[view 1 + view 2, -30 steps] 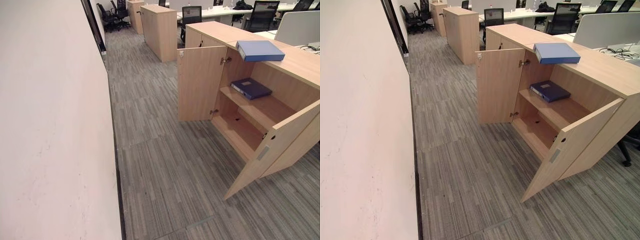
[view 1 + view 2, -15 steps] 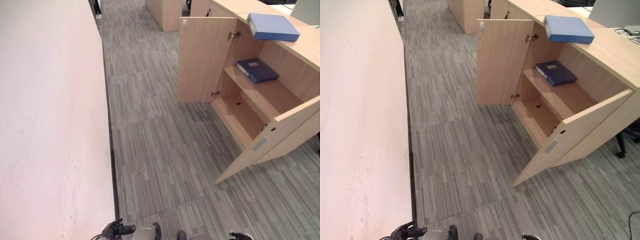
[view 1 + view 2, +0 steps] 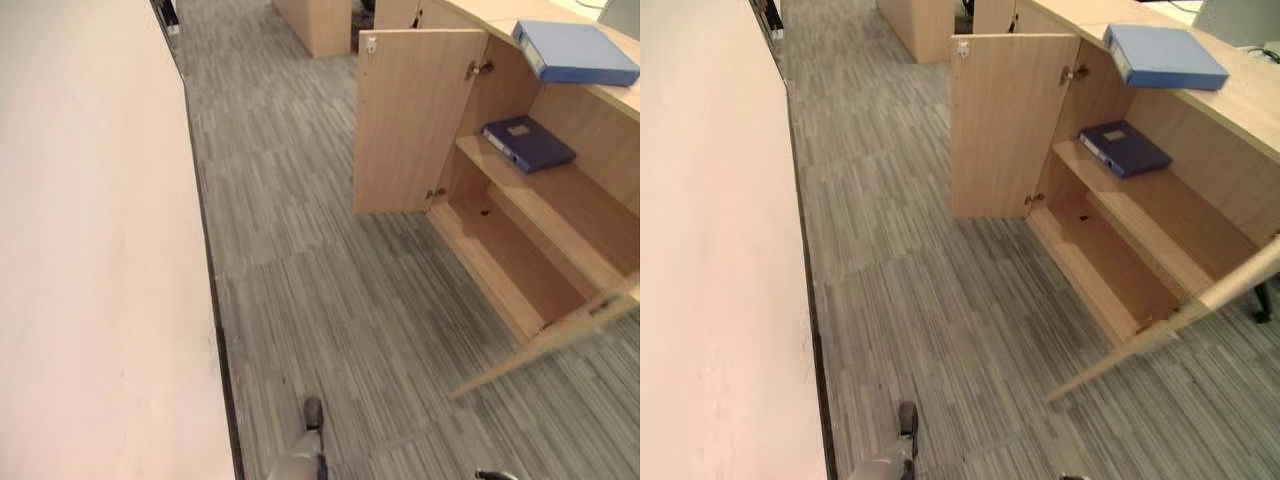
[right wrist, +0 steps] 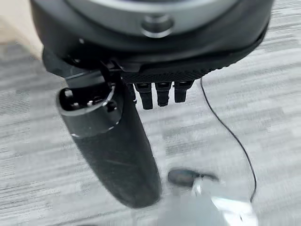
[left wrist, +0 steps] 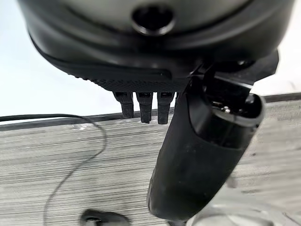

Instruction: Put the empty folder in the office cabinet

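A light blue folder (image 3: 575, 52) lies flat on top of the wooden office cabinet (image 3: 600, 215). Both cabinet doors stand open. A dark blue folder (image 3: 527, 142) lies on the upper shelf inside, and the lower shelf (image 3: 505, 265) is bare. My left hand (image 5: 141, 61) hangs over the carpet by the wall, fingers (image 5: 143, 106) straight, holding nothing. My right hand (image 4: 155, 52) also hangs over the carpet, open and empty. Both hands are well away from the folders, but my right hand is close to the cabinet's near door.
A cream wall (image 3: 90, 250) runs along the left. Grey striped carpet (image 3: 300, 250) lies between it and the cabinet. The far door (image 3: 415, 120) faces me; the near door (image 3: 545, 340) juts out over the floor, edge-on. Another wooden cabinet (image 3: 315, 20) stands farther back.
The head camera has tilted down and shifted, so the cabinet sits higher and nearer in the picture. The folders and cabinet have not moved.
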Motion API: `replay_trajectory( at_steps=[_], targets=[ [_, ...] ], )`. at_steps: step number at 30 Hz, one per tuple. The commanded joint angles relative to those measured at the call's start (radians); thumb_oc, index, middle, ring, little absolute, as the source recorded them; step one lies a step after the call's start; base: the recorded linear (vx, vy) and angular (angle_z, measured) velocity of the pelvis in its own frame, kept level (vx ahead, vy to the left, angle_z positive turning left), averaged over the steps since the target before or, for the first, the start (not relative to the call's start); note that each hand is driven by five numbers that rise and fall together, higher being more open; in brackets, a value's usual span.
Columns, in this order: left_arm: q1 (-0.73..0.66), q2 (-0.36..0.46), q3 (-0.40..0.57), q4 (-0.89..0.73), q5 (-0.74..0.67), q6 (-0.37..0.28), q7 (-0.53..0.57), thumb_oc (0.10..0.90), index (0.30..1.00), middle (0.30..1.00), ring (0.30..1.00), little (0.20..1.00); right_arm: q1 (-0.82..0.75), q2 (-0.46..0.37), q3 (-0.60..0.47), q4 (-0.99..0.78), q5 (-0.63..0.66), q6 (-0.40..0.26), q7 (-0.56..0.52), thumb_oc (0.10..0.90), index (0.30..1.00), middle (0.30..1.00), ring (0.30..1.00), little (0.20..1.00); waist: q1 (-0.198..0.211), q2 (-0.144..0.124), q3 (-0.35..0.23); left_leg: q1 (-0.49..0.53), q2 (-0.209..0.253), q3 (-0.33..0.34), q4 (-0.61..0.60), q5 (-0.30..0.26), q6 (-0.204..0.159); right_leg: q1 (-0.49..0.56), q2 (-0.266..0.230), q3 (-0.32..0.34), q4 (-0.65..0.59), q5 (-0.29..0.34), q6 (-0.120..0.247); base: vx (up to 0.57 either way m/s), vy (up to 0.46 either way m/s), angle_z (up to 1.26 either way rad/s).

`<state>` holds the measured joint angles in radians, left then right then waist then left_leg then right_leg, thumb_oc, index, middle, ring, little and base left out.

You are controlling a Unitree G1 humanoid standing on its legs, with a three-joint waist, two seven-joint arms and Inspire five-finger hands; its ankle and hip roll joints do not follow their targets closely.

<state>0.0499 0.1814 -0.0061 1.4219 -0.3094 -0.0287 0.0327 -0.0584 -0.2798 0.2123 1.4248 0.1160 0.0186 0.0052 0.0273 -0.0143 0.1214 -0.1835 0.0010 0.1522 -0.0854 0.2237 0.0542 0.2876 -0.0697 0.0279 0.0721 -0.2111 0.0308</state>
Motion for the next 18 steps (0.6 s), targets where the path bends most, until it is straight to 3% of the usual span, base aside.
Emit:
replay_trajectory(
  at_steps=[1, 2, 3, 4, 7, 8, 9, 10, 11, 13, 14, 15, 16, 17, 18],
  targets=[
    [-0.023, 0.038, -0.001, -0.021, -0.022, -0.036, 0.021, 0.800, 0.900, 0.900, 0.900, 0.900, 0.024, -0.052, -0.013, -0.022, -0.040, 0.006, 0.008, 0.800, 0.900, 0.900, 0.900, 0.900, 0.014, 0.035, -0.071, -0.050, -0.008, -0.017, 0.010, -0.037, -0.056, -0.124, -0.090, -0.025, 0.179, 0.179, 0.102, 0.27, 0.402, -0.28],
    [-0.030, 0.052, 0.004, -0.043, -0.033, -0.038, 0.027, 0.800, 0.900, 0.900, 0.900, 0.900, 0.024, -0.063, -0.024, -0.033, -0.028, 0.008, 0.015, 0.800, 0.900, 0.900, 0.900, 0.900, 0.015, 0.045, -0.060, -0.005, -0.056, -0.008, 0.009, -0.078, -0.018, -0.190, -0.151, -0.058, 0.359, 0.303, 0.092, 0.27, 0.403, -0.14],
    [-0.030, 0.051, 0.004, -0.043, -0.033, -0.038, 0.027, 0.800, 0.900, 0.900, 0.900, 0.900, 0.024, -0.064, -0.024, -0.033, -0.028, 0.008, 0.015, 0.800, 0.900, 0.900, 0.900, 0.900, 0.016, 0.047, -0.061, -0.007, -0.053, -0.007, 0.009, -0.077, -0.018, -0.193, -0.148, -0.057, 0.358, 0.305, 0.092, 0.38, 0.539, 0.08],
    [-0.031, 0.066, 0.001, -0.063, -0.027, -0.038, 0.028, 0.800, 0.900, 0.900, 0.900, 0.900, 0.017, -0.072, -0.024, -0.057, -0.020, 0.008, 0.019, 0.800, 0.900, 0.900, 0.900, 0.900, 0.009, 0.056, -0.050, 0.047, -0.093, -0.012, 0.004, -0.112, 0.011, -0.232, -0.190, -0.103, 0.496, 0.384, 0.075, 0.20, 0.263, 0.22],
    [-0.033, 0.084, -0.016, -0.072, 0.025, -0.035, 0.028, 0.800, 0.900, 0.900, 0.900, 0.900, 0.014, -0.075, -0.018, -0.090, -0.014, 0.001, 0.019, 0.800, 0.900, 0.900, 0.900, 0.900, -0.009, 0.063, -0.026, 0.109, -0.119, -0.019, -0.002, -0.148, 0.029, -0.297, -0.218, -0.129, 0.612, 0.397, 0.074, 0.21, 0.273, 0.23],
    [-0.045, 0.090, -0.044, -0.066, 0.083, -0.035, 0.027, 0.800, 0.900, 0.900, 0.900, 0.900, 0.000, -0.072, -0.004, -0.111, -0.008, -0.005, 0.020, 0.800, 0.900, 0.900, 0.900, 0.900, -0.023, 0.081, -0.013, 0.133, -0.107, -0.026, -0.002, -0.169, 0.024, -0.359, -0.188, -0.153, 0.618, 0.319, 0.047, 0.31, 0.169, 0.36],
    [-0.051, 0.090, -0.060, -0.076, 0.090, -0.035, 0.022, 0.800, 0.900, 0.900, 0.900, 0.900, -0.014, -0.077, -0.001, -0.125, 0.010, -0.009, 0.022, 0.800, 0.900, 0.900, 0.900, 0.900, -0.048, 0.102, 0.013, 0.174, -0.094, -0.043, -0.002, -0.172, 0.016, -0.398, -0.144, -0.195, 0.548, 0.231, 0.032, 0.24, 0.073, 0.26],
    [-0.051, 0.090, -0.060, -0.076, 0.090, -0.035, 0.022, 0.800, 0.900, 0.900, 0.900, 0.900, -0.014, -0.077, -0.001, -0.125, 0.010, -0.009, 0.022, 0.800, 0.900, 0.900, 0.900, 0.900, -0.050, 0.102, 0.015, 0.176, -0.095, -0.044, -0.002, -0.172, 0.016, -0.395, -0.144, -0.196, 0.548, 0.230, 0.032, 0.27, 0.014, 0.45],
    [-0.049, 0.088, -0.065, -0.068, 0.085, -0.033, 0.015, 0.800, 0.900, 0.900, 0.900, 0.900, -0.025, -0.088, -0.007, -0.135, 0.031, -0.012, 0.023, 0.800, 0.900, 0.900, 0.900, 0.900, -0.071, 0.116, 0.038, 0.208, -0.086, -0.055, -0.001, -0.181, 0.008, -0.450, -0.105, -0.221, 0.471, 0.200, 0.029, 0.18, 0.004, 0.55],
    [-0.042, 0.083, -0.069, -0.063, 0.080, -0.030, 0.005, 0.800, 0.900, 0.900, 0.900, 0.900, -0.036, -0.089, -0.016, -0.156, 0.065, -0.017, 0.021, 0.800, 0.900, 0.900, 0.900, 0.900, -0.091, 0.118, 0.062, 0.243, -0.089, -0.061, 0.000, -0.200, -0.002, -0.481, -0.080, -0.250, 0.315, 0.224, 0.047, 0.19, -0.015, 0.42],
    [-0.042, 0.083, -0.069, -0.063, 0.080, -0.030, 0.005, 0.800, 0.900, 0.900, 0.900, 0.900, -0.036, -0.089, -0.016, -0.156, 0.065, -0.017, 0.021, 0.800, 0.900, 0.900, 0.900, 0.900, -0.092, 0.119, 0.064, 0.245, -0.088, -0.062, 0.000, -0.201, -0.002, -0.477, -0.079, -0.251, 0.312, 0.225, 0.047, 0.16, -0.040, 0.19],
    [-0.044, 0.074, -0.101, -0.047, 0.100, -0.026, 0.015, 0.800, 0.900, 0.900, 0.900, 0.900, -0.176, -0.052, 0.000, -0.116, 0.117, -0.002, -0.022, 0.800, 0.900, 0.900, 0.900, 0.900, -0.078, 0.121, 0.061, 0.266, -0.093, -0.073, 0.000, -0.215, -0.007, -0.462, -0.080, -0.283, 0.212, 0.241, 0.057, 0.23, -0.068, 0.15],
    [-0.039, 0.057, -0.105, -0.047, 0.105, -0.018, 0.012, 0.800, 0.900, 0.900, 0.900, 0.900, -0.145, -0.028, -0.016, -0.134, 0.127, -0.014, -0.032, 0.800, 0.900, 0.900, 0.900, 0.900, -0.084, 0.120, 0.063, 0.284, -0.098, -0.075, 0.005, -0.234, -0.016, -0.472, -0.083, -0.298, 0.071, 0.291, 0.084, 0.23, -0.068, 0.09],
    [-0.039, 0.057, -0.105, -0.047, 0.105, -0.018, 0.013, 0.800, 0.900, 0.900, 0.900, 0.900, -0.145, -0.028, -0.016, -0.134, 0.127, -0.014, -0.032, 0.800, 0.900, 0.900, 0.900, 0.900, -0.084, 0.120, 0.065, 0.286, -0.097, -0.075, 0.005, -0.235, -0.016, -0.469, -0.082, -0.299, 0.069, 0.293, 0.084, 0.23, -0.068, 0.18],
    [-0.032, 0.053, -0.093, -0.050, 0.108, -0.017, 0.006, 0.800, 0.900, 0.900, 0.900, 0.900, -0.170, -0.037, -0.040, -0.138, 0.142, -0.005, -0.028, 0.800, 0.900, 0.900, 0.900, 0.900, -0.085, 0.118, 0.065, 0.294, -0.102, -0.075, 0.016, -0.251, -0.021, -0.483, -0.088, -0.302, -0.001, 0.337, 0.103, 0.09, -0.025, 0.26]
  ],
)
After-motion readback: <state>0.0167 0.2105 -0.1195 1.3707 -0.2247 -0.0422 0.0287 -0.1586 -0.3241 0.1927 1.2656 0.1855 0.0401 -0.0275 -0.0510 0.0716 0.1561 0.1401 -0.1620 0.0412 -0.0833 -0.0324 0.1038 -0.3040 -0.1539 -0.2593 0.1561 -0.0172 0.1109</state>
